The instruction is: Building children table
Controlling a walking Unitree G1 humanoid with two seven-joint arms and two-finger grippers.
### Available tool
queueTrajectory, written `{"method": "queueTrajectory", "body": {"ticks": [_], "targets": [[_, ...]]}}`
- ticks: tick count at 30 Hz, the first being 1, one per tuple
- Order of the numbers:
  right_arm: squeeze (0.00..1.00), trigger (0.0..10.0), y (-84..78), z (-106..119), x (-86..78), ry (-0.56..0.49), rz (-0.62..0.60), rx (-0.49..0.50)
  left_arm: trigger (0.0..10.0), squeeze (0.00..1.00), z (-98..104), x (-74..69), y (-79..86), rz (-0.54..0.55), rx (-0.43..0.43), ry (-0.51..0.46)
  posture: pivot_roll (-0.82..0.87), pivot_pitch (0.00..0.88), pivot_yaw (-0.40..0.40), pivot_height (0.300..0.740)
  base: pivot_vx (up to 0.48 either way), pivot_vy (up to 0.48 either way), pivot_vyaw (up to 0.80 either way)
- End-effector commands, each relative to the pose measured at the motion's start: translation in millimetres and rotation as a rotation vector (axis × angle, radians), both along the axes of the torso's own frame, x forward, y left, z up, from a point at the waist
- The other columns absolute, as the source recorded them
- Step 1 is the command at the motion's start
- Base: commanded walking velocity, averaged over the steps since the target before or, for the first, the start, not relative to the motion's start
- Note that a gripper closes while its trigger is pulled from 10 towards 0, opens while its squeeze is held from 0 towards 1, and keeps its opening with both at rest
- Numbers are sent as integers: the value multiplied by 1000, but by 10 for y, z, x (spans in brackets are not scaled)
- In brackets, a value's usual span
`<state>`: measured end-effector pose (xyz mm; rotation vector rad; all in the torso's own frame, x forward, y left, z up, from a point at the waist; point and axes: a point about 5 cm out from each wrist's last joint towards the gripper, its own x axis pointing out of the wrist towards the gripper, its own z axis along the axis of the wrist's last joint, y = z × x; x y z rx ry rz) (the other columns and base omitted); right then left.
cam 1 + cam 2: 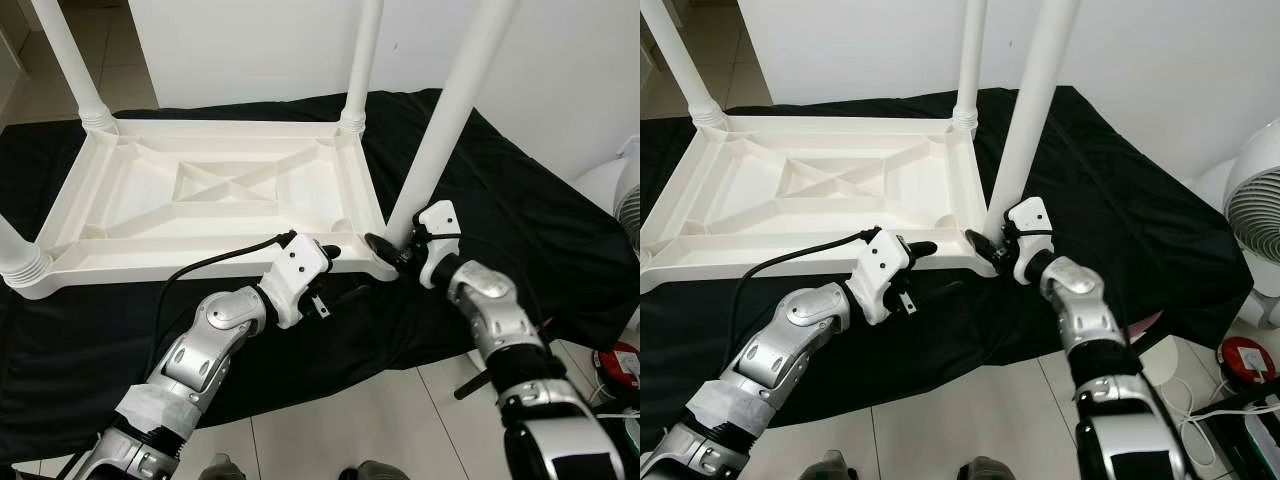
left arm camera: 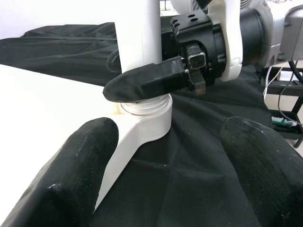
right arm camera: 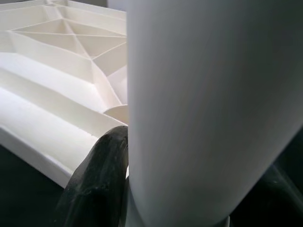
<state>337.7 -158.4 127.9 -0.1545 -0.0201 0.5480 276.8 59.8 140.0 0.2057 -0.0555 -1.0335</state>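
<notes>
Gripping table leg (image 1: pixel 447 115), right claw (image 1: pixel 392 250), left claw (image 1: pixel 325 258) open (beside tabletop (image 1: pixel 200 195)), fan (image 1: pixel 1258 215) nearby

Bright, even indoor light, head views sharp, white table leg (image 3: pixel 208 109) glaring and soft-focus up close, near fingertips (image 2: pixel 71 184) blurred.

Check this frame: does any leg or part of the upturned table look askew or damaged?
Nothing stands out. The white table top lies underside up on the black cloth, legs upright. The right gripper clasps the near-right leg at its base; the left gripper waits beside it, open.
</notes>
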Motion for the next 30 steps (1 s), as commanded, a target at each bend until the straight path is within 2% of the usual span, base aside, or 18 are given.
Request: {"method": "queueTrajectory", "body": {"ticks": [1, 3, 5, 7, 9, 10, 11, 12, 14, 15, 16, 20, 21, 23, 24, 30], "targets": [[0, 10000, -46, -21, -6, 9, -79, 7, 10000, 0, -6, -18, -5, -44, 17, -5, 34, 0, -48, 740, 0, 0, 0], [0, 10000, -18, -33, -19, 13, -127, 17, 10000, 0, -6, -17, 0, -43, 19, -6, 36, 0, -48, 740, 0, 0, 0], [0, 10000, 37, -60, -45, 29, -231, 45, 10000, 0, -1, -5, 6, -41, 21, -9, 35, 0, -47, 740, 0, 0, 0], [0, 10000, 55, -68, -53, 37, -264, 62, 10000, 0, 0, -1, 8, -40, 22, -10, 35, 0, -47, 740, 0, 0, 0], [0, 10000, 135, -75, -92, 31, -399, 67, 10000, 0, 7, 7, 3, -43, 23, -14, 34, 0, -46, 740, 0, 0, 0], [0, 10000, 135, -75, -92, 31, -399, 67, 10000, 0, 7, 7, 3, -43, 23, -14, 34, 0, -46, 740, 0, 0, 0], [0, 10000, 221, -79, -130, 36, -465, 66, 10000, 0, 8, 8, -2, -46, 25, -16, 38, 0, -49, 740, 0, 0, 0], [0, 10000, 221, -79, -130, 36, -465, 66, 10000, 0, 8, 8, -2, -46, 25, -16, 38, 0, -49, 740, 0, 0, 0], [0, 10000, 461, -69, -215, 68, -523, 133, 10000, 0, 7, 3, -9, -50, 25, -16, 39, 0, -50, 740, 0, 0, 0], [0, 10000, 461, -69, -215, 68, -523, 133, 10000, 0, 7, 3, -9, -50, 25, -16, 39, 0, -50, 740, 0, 0, 0], [0, 10000, 557, -45, -240, 62, -505, 141, 10000, 0, 7, 1, -10, -50, 25, -16, 39, 0, -50, 740, 0, 0, 0], [0, 10000, 578, -21, -260, 62, -473, 151, 10000, 0, 4, -10, -5, -51, 24, -13, 39, 0, -49, 740, 0, 0, 0], [275, 10000, 563, -12, -267, 60, -467, 151, 10000, 0, -3, -18, -3, -53, 27, -11, 39, 0, -49, 740, 0, 0, 0], [275, 10000, 549, -7, -272, 60, -467, 151, 10000, 0, -8, -24, -1, -55, 29, -10, 39, 0, -49, 740, 0, 0, 0], [1000, 10000, 545, 2, -279, 55, -461, 153, 10000, 0, -11, -29, 1, -56, 30, -10, 42, 0, -53, 740, 0, 0, 0], [1000, 10000, 491, 80, -294, 30, -434, 185, 10000, 0, -10, -37, 9, -47, 25, -6, 42, 0, -56, 740, 0, 0, 0]]}}
